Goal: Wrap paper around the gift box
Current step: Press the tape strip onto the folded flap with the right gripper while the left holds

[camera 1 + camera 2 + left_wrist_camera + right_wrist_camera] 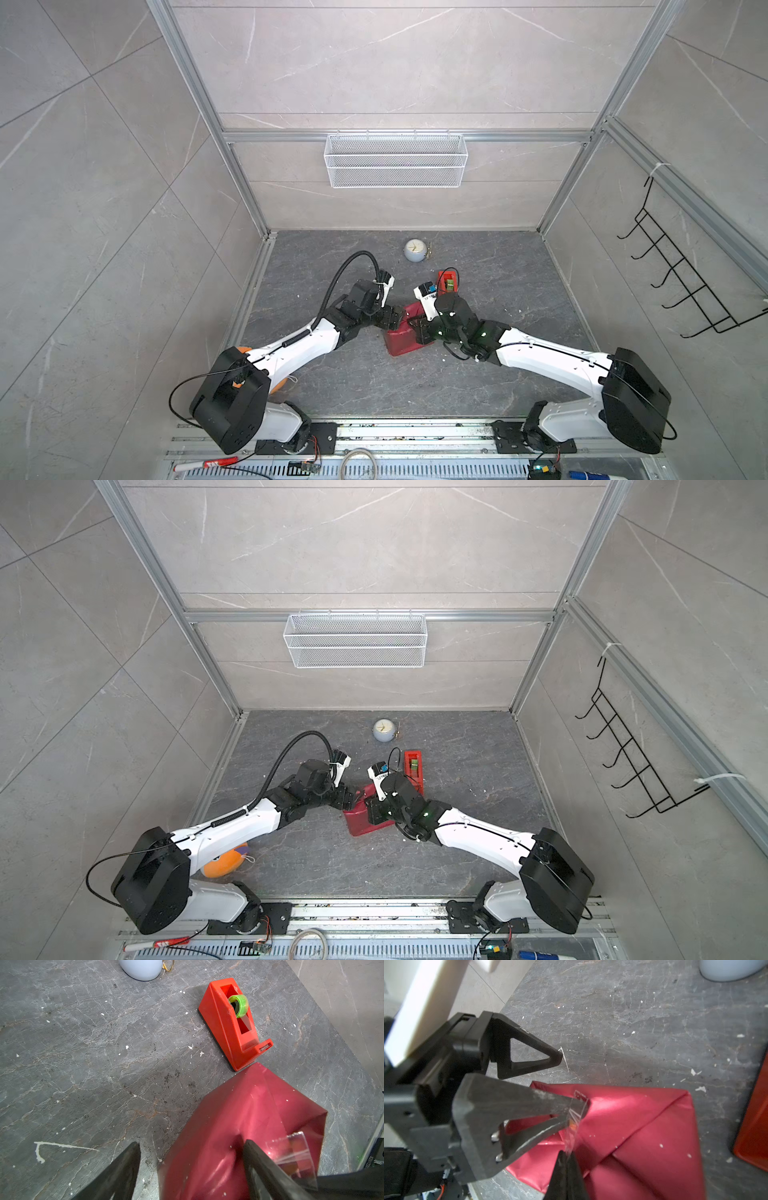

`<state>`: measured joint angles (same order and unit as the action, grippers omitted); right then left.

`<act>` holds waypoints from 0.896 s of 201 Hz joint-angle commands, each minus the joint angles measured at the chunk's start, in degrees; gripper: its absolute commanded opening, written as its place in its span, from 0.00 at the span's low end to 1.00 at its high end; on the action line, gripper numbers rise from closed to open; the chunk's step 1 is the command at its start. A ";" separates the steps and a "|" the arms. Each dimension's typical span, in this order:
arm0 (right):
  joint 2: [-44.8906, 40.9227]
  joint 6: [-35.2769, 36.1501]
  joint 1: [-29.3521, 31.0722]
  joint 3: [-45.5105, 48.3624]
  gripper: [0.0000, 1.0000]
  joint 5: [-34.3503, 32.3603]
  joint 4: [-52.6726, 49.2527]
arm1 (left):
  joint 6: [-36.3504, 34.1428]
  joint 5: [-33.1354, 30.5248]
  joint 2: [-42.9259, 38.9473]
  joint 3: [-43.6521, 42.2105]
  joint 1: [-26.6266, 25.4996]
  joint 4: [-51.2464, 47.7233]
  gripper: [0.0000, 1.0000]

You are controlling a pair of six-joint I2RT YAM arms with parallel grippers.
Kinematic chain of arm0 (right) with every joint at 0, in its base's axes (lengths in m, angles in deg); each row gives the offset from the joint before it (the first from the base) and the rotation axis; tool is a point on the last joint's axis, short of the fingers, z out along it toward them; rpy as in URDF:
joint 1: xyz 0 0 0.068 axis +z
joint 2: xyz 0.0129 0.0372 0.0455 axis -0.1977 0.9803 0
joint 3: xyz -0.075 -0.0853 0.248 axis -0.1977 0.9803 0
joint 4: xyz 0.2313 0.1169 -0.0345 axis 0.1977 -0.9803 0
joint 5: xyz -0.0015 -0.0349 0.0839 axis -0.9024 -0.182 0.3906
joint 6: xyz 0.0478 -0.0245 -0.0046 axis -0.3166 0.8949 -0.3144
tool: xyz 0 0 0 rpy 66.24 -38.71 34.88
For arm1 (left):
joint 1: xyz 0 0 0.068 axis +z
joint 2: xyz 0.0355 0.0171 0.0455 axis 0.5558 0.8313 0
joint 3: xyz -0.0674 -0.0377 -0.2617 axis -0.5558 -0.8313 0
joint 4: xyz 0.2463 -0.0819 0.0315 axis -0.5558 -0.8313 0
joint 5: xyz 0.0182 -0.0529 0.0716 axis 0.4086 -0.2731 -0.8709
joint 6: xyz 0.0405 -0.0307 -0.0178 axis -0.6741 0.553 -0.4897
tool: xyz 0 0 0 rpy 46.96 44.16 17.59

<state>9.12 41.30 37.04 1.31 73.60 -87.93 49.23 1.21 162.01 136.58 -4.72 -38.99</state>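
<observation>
- Centrally, the right gripper [566, 1155] has its jaws pressed together on a strip of clear tape [572, 1136].
- From that pinch the strip rises to the left gripper [191, 1142], and its other end lies over the tip of one of that gripper's fingers [529, 1105].
- The left gripper's jaws are spread wide and hold nothing between them. The taped finger sits against the upper face of the paper [249, 1109]. The other finger hangs over bare table [83, 1064] beside the parcel, and does not touch down.
- The paper has its shiny red side outward and is folded round the parcel. Diagonal creases meet at the end near the right gripper, and one corner flap stands slightly open.
- The gift box is hidden under the paper.
- In both top views the parcel lies mid-table, between the two grippers, which meet over it from either side.
- One corner of the parcel is just beside the base of the red tape dispenser [226, 1028]. Contact cannot be judged.
- The dispenser carries a green roll [239, 1005] and stands on the back-wall side of the parcel.
- Farther back, a pale round clock [414, 250] sits on the table.
- An orange soft toy [224, 864] lies partly under the left arm, well apart from the parcel.
- Small white flecks are scattered over the dark stone-patterned tabletop.
</observation>
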 commanded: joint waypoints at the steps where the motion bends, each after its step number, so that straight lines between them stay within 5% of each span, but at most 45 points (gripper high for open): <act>1: 1.62 5.56 0.49 1.81 0.00 -2.81 -3.78 | -1.89 0.20 0.19 -1.65 -0.25 -5.00 0.79; 180: 1.33 9.62 0.73 -1.28 0.11 -2.92 -2.01 | -2.22 0.41 0.32 -1.67 -0.23 -5.32 0.79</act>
<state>9.12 49.49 37.76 1.29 72.16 -87.49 49.20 1.21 162.01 136.58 -4.72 -38.97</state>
